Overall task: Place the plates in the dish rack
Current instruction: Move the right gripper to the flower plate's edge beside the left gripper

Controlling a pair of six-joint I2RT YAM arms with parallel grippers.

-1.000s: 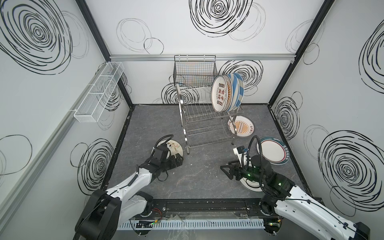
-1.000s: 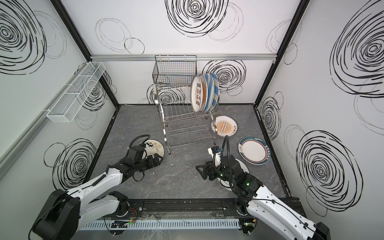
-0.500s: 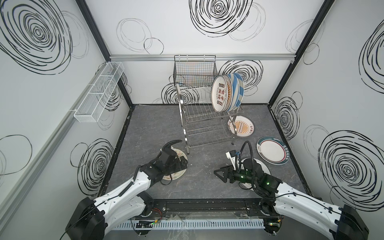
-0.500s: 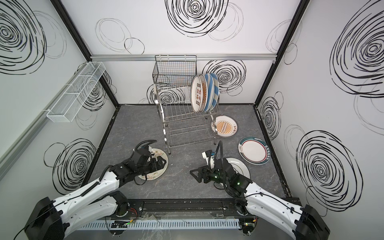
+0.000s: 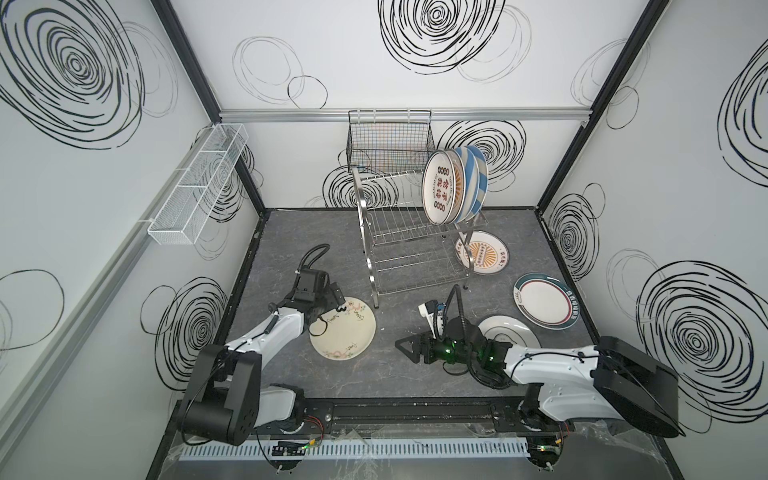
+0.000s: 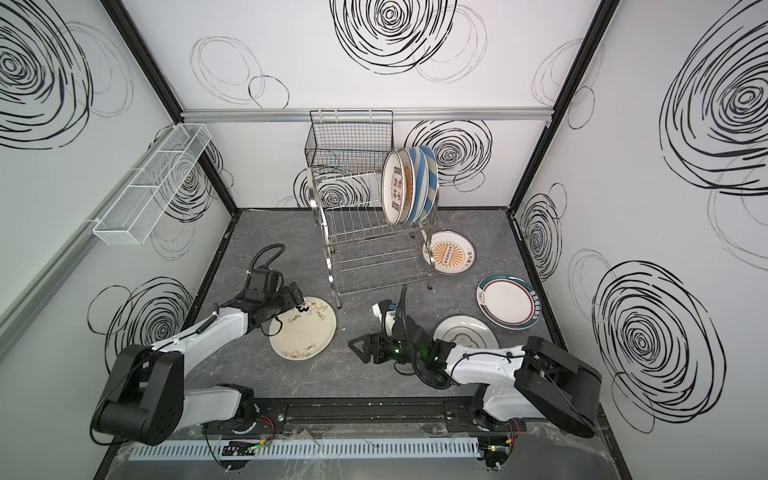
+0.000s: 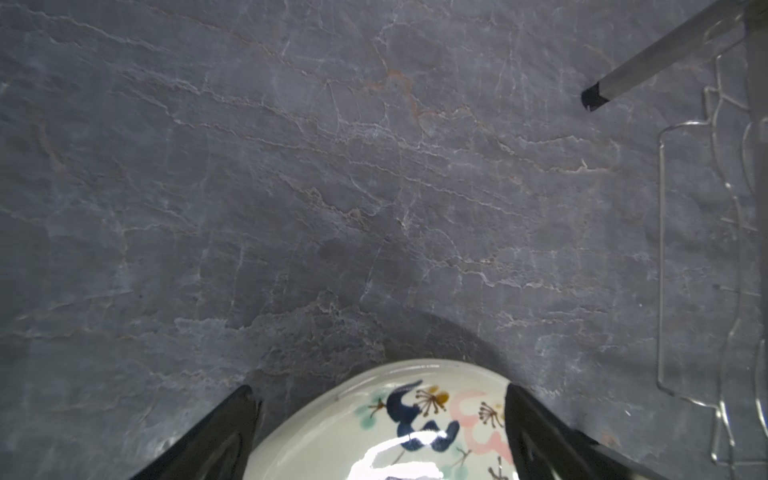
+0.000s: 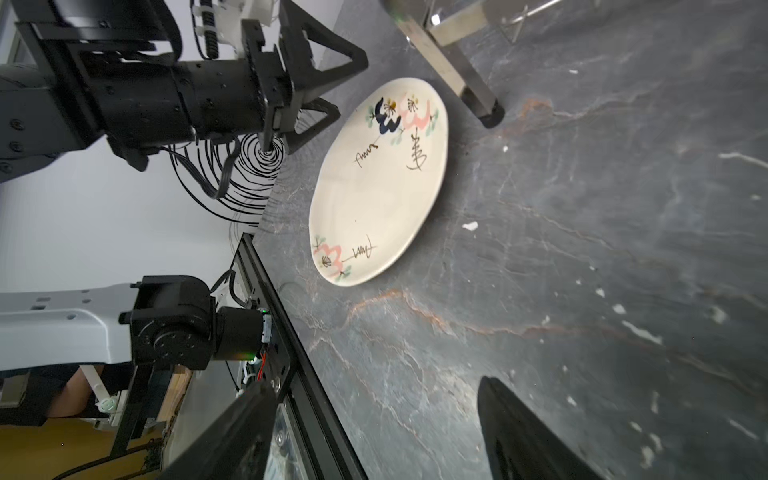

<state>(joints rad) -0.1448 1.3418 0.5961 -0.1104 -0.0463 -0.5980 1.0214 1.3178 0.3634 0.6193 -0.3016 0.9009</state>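
1. The left pincer (image 5: 337, 305): released, jaws spread wide, nothing grasped.
2. The floral plate (image 5: 343, 332): laid flat on the table (image 5: 291, 249), its far rim lying between the left pincer's fingers (image 7: 216, 440). Whether it is touched cannot be told.
3. The right pincer (image 5: 401, 348): released and empty, held low over the table. The floral plate lies ahead of its tips, apart from them.
4. The dish rack (image 5: 407, 232): stood beyond both pincers. Four plates (image 5: 442, 191) are racked upright at the top tier's end on the right pincer's side. The slots toward the left pincer are free.
5. Left flat on the table: a sunburst plate (image 5: 488, 257) and a green-rimmed plate (image 5: 544, 301), both well beyond the right pincer, and a white plate (image 5: 505, 332) behind it, partly under its arm.
6. Step judged in hand: the floral plate is to be taken by its rim with the left pincer.
7. Handling, as judged:
   - One finger should be worked under the rim before the jaws are brought together.
   - The glaze looks slippery, so a deep bite is advised.
   - The rack leg (image 7: 648, 62), near and ahead of the left pincer, should be cleared on the lift.
   - The plate should be turned on edge before a free slot is approached.
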